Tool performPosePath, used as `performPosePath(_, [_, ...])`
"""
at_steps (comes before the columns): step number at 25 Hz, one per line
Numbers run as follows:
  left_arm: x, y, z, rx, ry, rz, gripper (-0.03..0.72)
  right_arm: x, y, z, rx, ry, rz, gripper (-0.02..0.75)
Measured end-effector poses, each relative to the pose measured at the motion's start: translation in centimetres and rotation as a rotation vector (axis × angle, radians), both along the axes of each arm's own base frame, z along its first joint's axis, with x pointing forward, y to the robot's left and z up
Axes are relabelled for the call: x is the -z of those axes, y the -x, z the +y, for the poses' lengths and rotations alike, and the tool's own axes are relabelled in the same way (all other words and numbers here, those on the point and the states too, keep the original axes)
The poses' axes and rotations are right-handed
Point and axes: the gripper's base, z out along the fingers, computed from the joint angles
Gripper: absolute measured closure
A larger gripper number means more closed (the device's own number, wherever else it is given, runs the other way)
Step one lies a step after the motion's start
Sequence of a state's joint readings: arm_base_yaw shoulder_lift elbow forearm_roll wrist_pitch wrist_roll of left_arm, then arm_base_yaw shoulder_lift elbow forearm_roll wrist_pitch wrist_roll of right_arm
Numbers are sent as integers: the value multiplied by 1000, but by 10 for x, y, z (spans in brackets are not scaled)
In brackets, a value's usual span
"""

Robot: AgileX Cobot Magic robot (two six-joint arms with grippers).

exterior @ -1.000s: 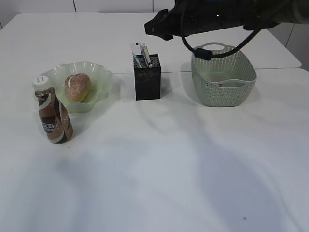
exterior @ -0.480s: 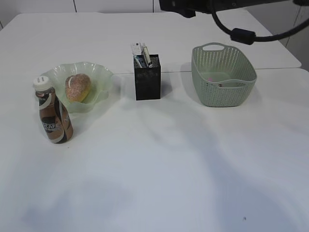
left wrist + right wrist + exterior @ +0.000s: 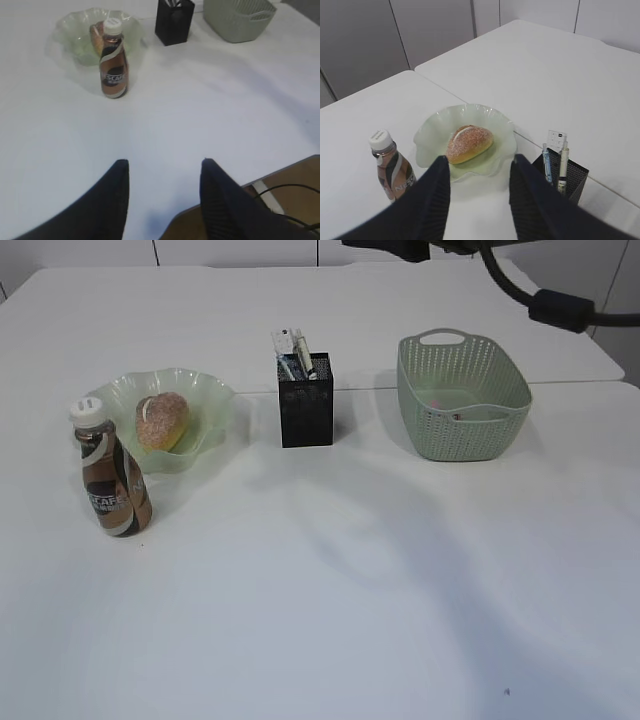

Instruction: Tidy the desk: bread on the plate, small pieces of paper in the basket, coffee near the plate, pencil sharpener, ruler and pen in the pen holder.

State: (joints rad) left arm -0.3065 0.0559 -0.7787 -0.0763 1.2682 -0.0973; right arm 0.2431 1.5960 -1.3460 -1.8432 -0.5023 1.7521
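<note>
Nearest you in the ext. view: the coffee (image 3: 113,472) stands upright on the table (image 3: 350,590), long axis vertical, white cap up, front-left, just beside the plate's (image 3: 210,400) near-left rim; can't tell if they touch. Behind it the bread (image 3: 161,421) lies in the plate, long axis running roughly near-to-far w/ a slight lean right, pale split on its upper left.

Mid-table, the pen holder (image 3: 306,412) stands upright, w/ pens (image 3: 301,353) and a white tagged item sticking up out of it, tilted a bit left. Can't pick out ruler or sharpener. To its right, well apart, the basket (image 3: 463,397) sits w/ its handle (image 3: 446,336) at the far end; something pale and a pink speck lie inside, too small to call.

Arms: left gripper (image 3: 162,197) hangs over the table's near edge, looking back twd the far side, fingers apart, nothing btwn them. Right gripper (image 3: 479,192) is raised high, pointing nearly level twd the plate/holder area, fingers apart, empty. In the ext. view you only see the right arm (image 3: 420,248) and its cable (image 3: 555,308) along the top edge, above the basket.
</note>
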Motion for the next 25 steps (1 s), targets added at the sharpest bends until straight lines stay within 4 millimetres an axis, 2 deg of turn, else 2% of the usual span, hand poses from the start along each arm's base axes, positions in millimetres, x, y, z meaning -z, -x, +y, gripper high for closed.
performPosePath(3, [16,3,-2,14,13,15,360,-3,3,0,-7,-17,9,407])
performPosePath(8, [53,-14,-16,43,18,169,360,-4,5,1,-21,-33,26,407])
performPosePath(12, [66,-25,-30,90,76,168,360,-4,6,2,-24,-34,27,407])
performPosePath(20, [65,-29,-43,103,62,97,360,-4,6,1,-25,-36,27,407])
performPosePath(25, [46,-21,-35,59,-72,-6,360,-4,6,1,-25,-34,26,407])
